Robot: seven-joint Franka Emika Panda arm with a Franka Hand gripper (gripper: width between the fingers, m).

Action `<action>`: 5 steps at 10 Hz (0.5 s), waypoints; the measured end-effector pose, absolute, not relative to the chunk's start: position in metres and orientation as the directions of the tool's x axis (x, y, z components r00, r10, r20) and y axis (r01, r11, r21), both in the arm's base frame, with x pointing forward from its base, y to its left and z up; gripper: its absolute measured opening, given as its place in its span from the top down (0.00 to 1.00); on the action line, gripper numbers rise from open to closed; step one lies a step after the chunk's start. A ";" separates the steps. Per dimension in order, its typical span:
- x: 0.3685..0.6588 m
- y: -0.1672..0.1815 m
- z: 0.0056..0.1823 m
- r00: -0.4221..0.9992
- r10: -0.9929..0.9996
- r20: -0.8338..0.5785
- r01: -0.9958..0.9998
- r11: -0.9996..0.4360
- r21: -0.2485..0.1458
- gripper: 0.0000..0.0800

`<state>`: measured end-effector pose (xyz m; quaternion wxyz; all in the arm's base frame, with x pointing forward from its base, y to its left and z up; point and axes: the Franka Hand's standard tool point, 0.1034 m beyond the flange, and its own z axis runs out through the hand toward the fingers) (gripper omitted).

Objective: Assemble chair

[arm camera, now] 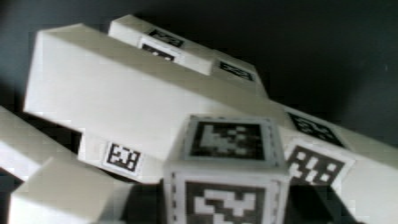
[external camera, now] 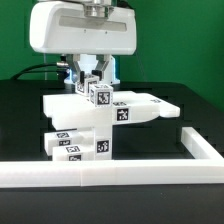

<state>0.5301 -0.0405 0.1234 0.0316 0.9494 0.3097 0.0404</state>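
The chair (external camera: 100, 120) stood half-built on the black table (external camera: 190, 95), just behind the white border frame (external camera: 110, 168), its flat panel (arm camera: 151, 95) running lengthwise toward the exterior view's right. The gripper (external camera: 91, 78) hung over a small tagged cube (external camera: 99, 96); whether it clenched was unclear, the fingertips being hidden.

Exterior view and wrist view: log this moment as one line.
stage: chair assembly | gripper: above small tagged cube, grip state unclear | cube: on top of chair structure | border frame: in front
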 end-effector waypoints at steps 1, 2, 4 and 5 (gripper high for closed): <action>0.530 -0.041 0.123 0.805 0.591 0.057 0.585 -0.806 0.085 0.64; 0.530 -0.040 0.123 0.826 0.560 0.061 0.555 -0.828 0.082 0.64; 0.530 -0.040 0.123 0.911 0.405 0.076 0.400 -0.914 0.069 0.64; 0.530 -0.040 0.123 0.944 0.318 0.086 0.313 -0.948 0.064 0.64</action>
